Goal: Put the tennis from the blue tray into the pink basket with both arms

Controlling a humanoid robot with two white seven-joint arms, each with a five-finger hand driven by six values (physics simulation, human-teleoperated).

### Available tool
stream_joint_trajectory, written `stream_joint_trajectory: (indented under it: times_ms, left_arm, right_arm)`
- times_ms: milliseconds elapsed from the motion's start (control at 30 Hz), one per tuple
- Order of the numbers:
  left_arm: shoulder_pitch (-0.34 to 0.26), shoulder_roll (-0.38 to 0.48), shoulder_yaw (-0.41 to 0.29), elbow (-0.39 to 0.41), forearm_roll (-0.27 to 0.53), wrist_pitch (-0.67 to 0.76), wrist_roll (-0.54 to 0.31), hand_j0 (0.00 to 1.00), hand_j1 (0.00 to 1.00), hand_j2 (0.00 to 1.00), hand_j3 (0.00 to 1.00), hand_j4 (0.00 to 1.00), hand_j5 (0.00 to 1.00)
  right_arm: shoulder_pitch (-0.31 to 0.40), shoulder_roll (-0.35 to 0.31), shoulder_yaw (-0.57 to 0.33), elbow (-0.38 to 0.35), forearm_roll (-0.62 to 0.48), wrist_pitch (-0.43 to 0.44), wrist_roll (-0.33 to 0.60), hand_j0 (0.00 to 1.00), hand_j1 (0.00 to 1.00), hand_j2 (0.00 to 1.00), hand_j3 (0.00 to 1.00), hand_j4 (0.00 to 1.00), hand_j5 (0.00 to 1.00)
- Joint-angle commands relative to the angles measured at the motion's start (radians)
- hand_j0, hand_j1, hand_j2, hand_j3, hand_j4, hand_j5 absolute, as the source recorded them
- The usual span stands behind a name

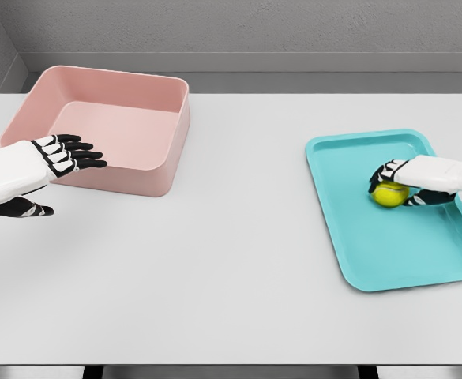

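A yellow-green tennis ball (pixel 388 194) lies on the blue tray (pixel 373 253) at the right of the table. My right hand (pixel 395 183) reaches in from the right edge and its black fingers curl around the ball from above and behind. The pink basket (pixel 148 162) stands at the far left, and nothing shows inside it. My left hand (pixel 66 162) hovers in front of the basket's near wall with fingers spread, thumb held low, holding nothing.
The white table (pixel 215 260) runs wide between basket and tray. Its front edge lies near the bottom of the picture. A grey wall stands behind the table's far edge.
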Motion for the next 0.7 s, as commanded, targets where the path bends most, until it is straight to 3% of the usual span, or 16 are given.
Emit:
stream_joint_trajectory:
  times_ms: [0,300,667]
  left_arm:
    - [0.0,0.001,0.0,0.0,0.007,0.001,0.001,1.0,1.0,1.0,1.0,1.0,1.0]
    - [0.0,0.001,0.0,0.0,0.007,0.001,0.001,1.0,1.0,1.0,1.0,1.0,1.0]
    - [0.0,0.001,0.0,0.0,0.007,0.001,0.001,1.0,1.0,1.0,1.0,1.0,1.0]
  right_arm:
    - [0.0,-0.002,-0.016,-0.002,-0.005,0.002,0.001,0.47,0.47,0.47,0.47,0.47,0.47]
    - [0.0,-0.02,-0.052,-0.051,-0.006,0.002,0.003,0.45,0.45,0.45,0.45,0.45,0.45]
    - [0.0,-0.034,-0.052,-0.196,-0.005,0.002,0.014,0.45,0.45,0.45,0.45,0.45,0.45]
